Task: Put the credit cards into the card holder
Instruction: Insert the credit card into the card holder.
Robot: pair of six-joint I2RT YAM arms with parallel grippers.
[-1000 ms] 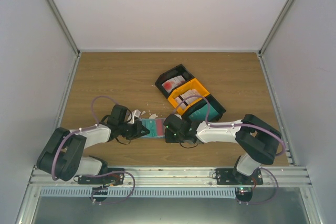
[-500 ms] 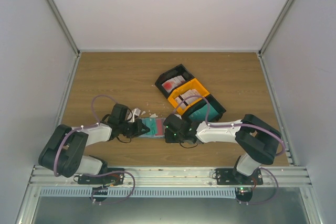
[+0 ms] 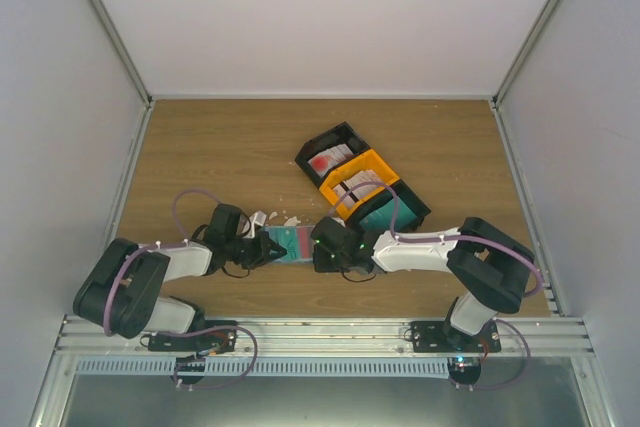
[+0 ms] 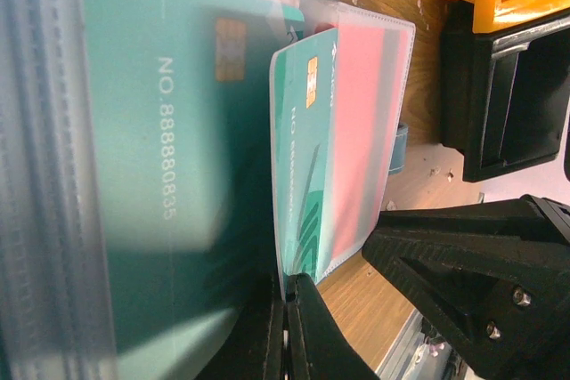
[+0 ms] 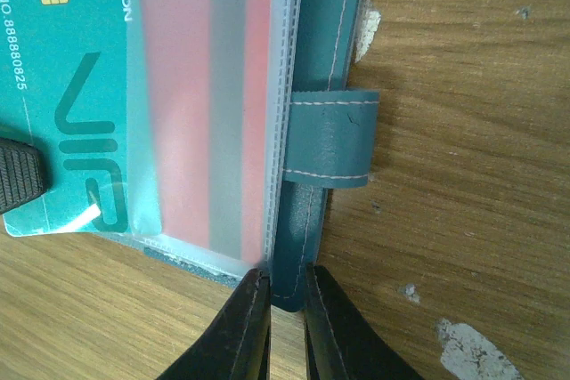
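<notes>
The blue-teal card holder [image 3: 293,242] lies open on the wooden table between my two grippers. A teal credit card [image 5: 80,113] marked VIP sits partly inside its clear pocket, over a red card [image 5: 183,104]. My left gripper [image 4: 287,309] is shut on the outer edge of that teal card [image 4: 298,184]. One of its fingers [image 5: 18,175] shows at the card's edge in the right wrist view. My right gripper [image 5: 287,295] is part open around the holder's stitched rim [image 5: 334,42], below its strap loop [image 5: 329,140]. Another teal card [image 4: 160,131] lies in a clear sleeve close to the left camera.
Behind the holder stands a row of trays: a black one [image 3: 330,152] with red-and-white cards, an orange one [image 3: 360,179] with whitish cards, and a black one [image 3: 392,209] with teal cards. White scraps [image 3: 262,217] lie near the left gripper.
My left gripper has stayed in place with the teal card. The right gripper stays part open and has barely moved.
</notes>
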